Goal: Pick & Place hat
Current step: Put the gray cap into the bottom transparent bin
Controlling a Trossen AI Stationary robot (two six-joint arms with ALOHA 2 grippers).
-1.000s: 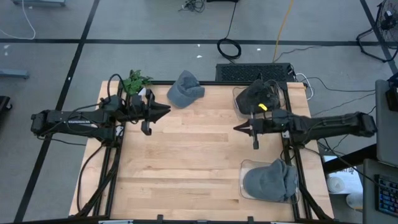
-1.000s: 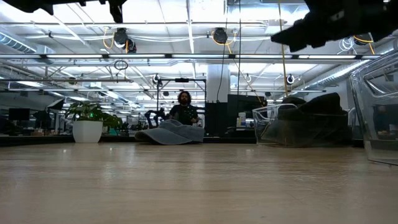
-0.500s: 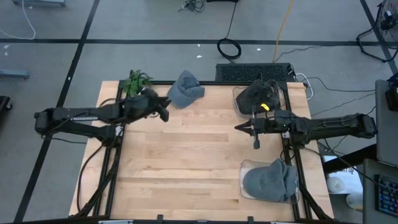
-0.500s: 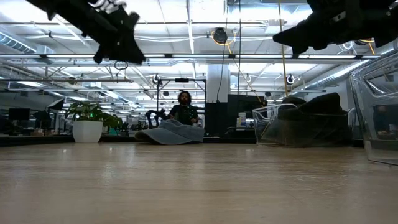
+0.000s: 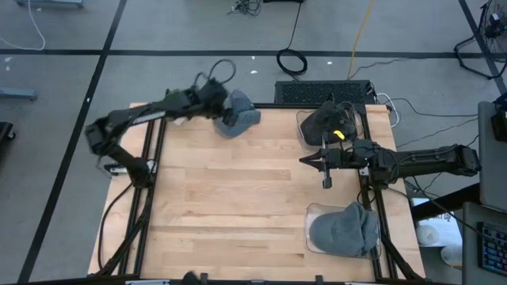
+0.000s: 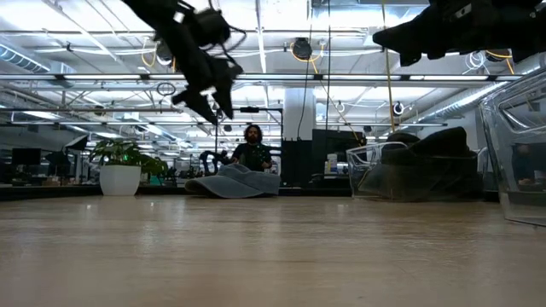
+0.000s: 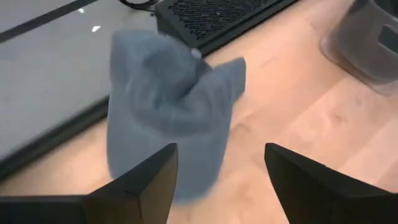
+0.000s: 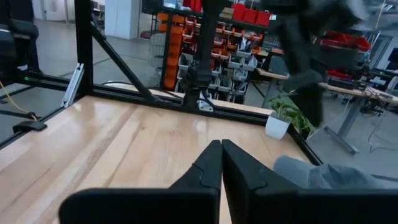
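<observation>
A grey-blue hat point(image 5: 240, 116) lies on its underside at the table's far edge, left of the middle; it also shows in the low view point(image 6: 235, 182) and the left wrist view point(image 7: 168, 106). My left gripper point(image 7: 221, 168) hangs open above it, slanting down, a finger on either side and apart from it point(image 6: 211, 98). My right gripper point(image 5: 305, 162) is shut, held level above the table's right half with nothing in it point(image 8: 221, 155).
A clear bin point(image 5: 317, 136) at the far right holds a dark hat point(image 5: 326, 119). A second clear bin point(image 5: 310, 212) at the near right holds a grey hat point(image 5: 344, 229). A potted plant point(image 6: 119, 166) stands at the far left corner. A person sits beyond the table point(image 6: 252, 147).
My left gripper has swung from the table's left side toward the far edge and over the hat, tipping from level to slanting down, and its fingers have opened. The hat has not moved.
</observation>
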